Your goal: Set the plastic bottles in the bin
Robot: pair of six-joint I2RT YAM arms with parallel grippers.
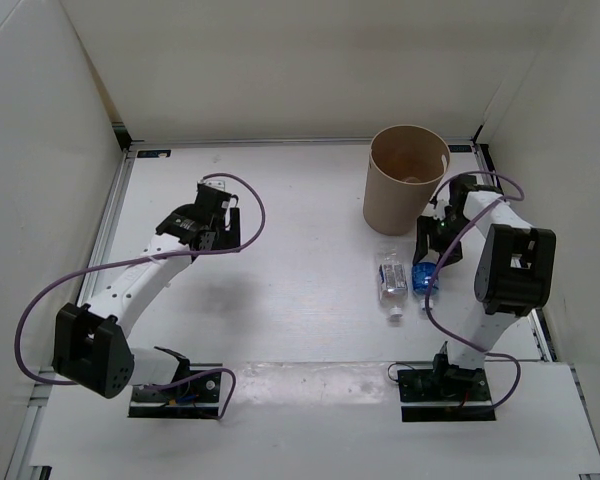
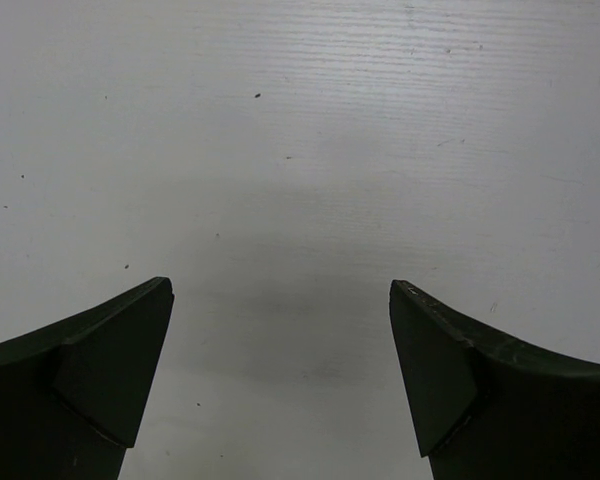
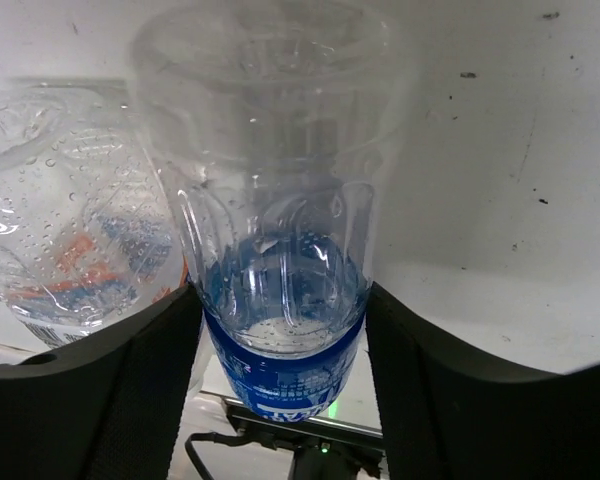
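Observation:
The tan bin [image 1: 408,178] stands at the back right of the table. The clear bottle with a blue label [image 1: 424,277] lies in front of it, and my right gripper [image 1: 429,258] is shut on it. In the right wrist view both fingers press the sides of this bottle [image 3: 280,150] at the label, inside the right gripper [image 3: 283,330]. The clear bottle with a pale label [image 1: 392,277] lies just left of it and also shows in the right wrist view [image 3: 60,240]. My left gripper [image 1: 208,212] is open and empty over bare table [image 2: 280,290]. The orange-tinted and longer clear bottles are out of view.
White walls enclose the table on the left, back and right. The right arm's upper link [image 1: 515,265] hangs over the table's right side. Purple cables loop beside both arms. A raised white strip [image 1: 310,375] runs along the near edge by the bases.

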